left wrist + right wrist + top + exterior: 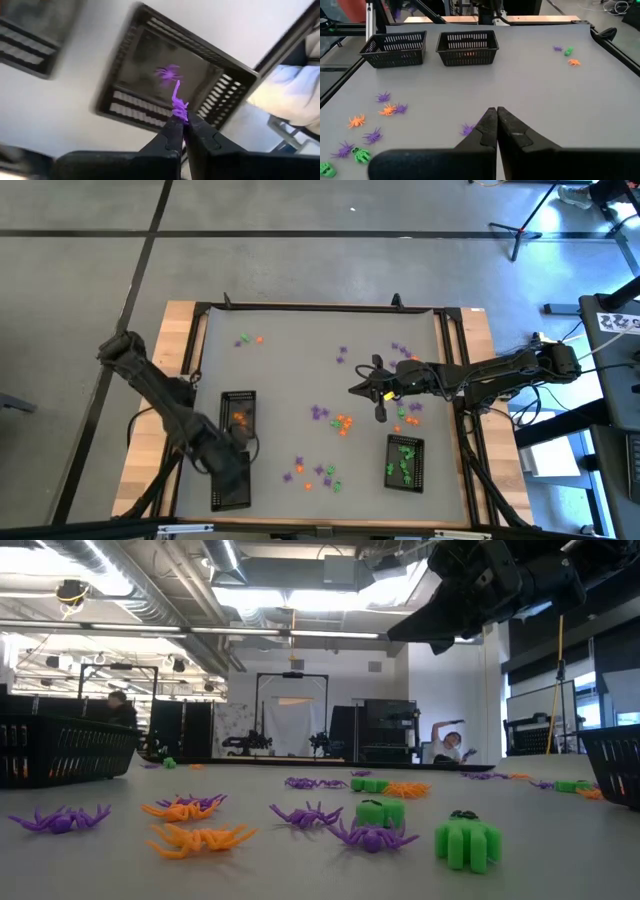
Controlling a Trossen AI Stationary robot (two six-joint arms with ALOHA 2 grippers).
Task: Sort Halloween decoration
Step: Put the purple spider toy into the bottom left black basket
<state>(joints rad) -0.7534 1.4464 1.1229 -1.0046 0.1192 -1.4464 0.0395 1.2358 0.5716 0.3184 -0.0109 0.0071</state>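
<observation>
We find a grey-topped bench (300, 380) with a black frame and bare wooden edges showing at its left and right sides. Three black mesh trays stand on it: one tray (239, 413) left of centre, a second tray (232, 480) just below it at the front edge, and a third tray (405, 463) toward the front right. The bench stands on a grey floor (300, 260) marked with dark lines. A black tripod stand (525, 222) rests on the floor beyond the bench's right corner. In the low view, we note a person (450, 745) seated far back in the room, one arm raised.
</observation>
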